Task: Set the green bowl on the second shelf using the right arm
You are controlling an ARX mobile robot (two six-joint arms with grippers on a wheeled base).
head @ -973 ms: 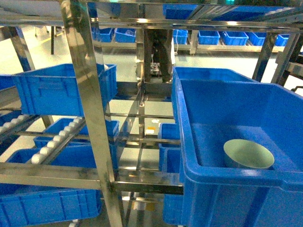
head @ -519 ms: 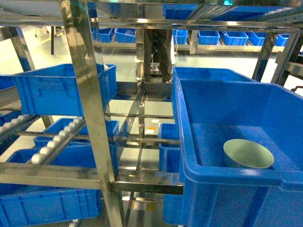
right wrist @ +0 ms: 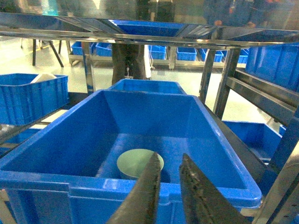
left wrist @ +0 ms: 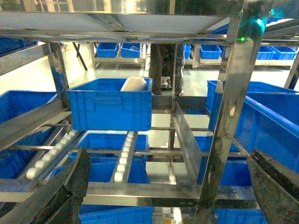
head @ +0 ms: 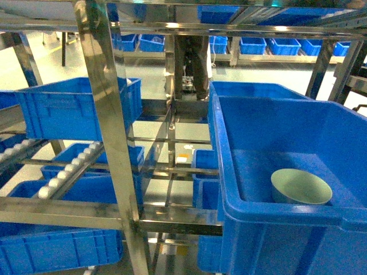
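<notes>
Green bowl: the green bowl [head: 301, 187] [right wrist: 139, 163] sits upright on the floor of the large blue bin [head: 275, 215] [right wrist: 70, 182], toward the bin's near wall, touching no gripper.

Large blue bin: it rests on the steel rack [head: 106, 103] at the right of the head view, with a second blue bin [right wrist: 145, 86] just behind it.

Right gripper: the right gripper [right wrist: 167, 186] shows only in its own wrist view, hanging outside the bin's near rim and pointing toward the bowl. Its two dark fingers [right wrist: 145, 196] stand nearly together with a thin gap between them and nothing in the gap.

Left gripper: the left gripper [left wrist: 168, 196] faces the rack from the left side. Its fingers [left wrist: 65, 191] sit at the far edges of the wrist view, spread wide and holding nothing.

Left bin: a smaller blue bin [left wrist: 110, 109] [head: 77, 107] sits on a roller track [left wrist: 124, 158], well apart from the bowl. A pale rounded thing [left wrist: 133, 84] lies inside it; it is too dim to name.

Background: more blue bins [head: 269, 44] line a far shelf.
</notes>
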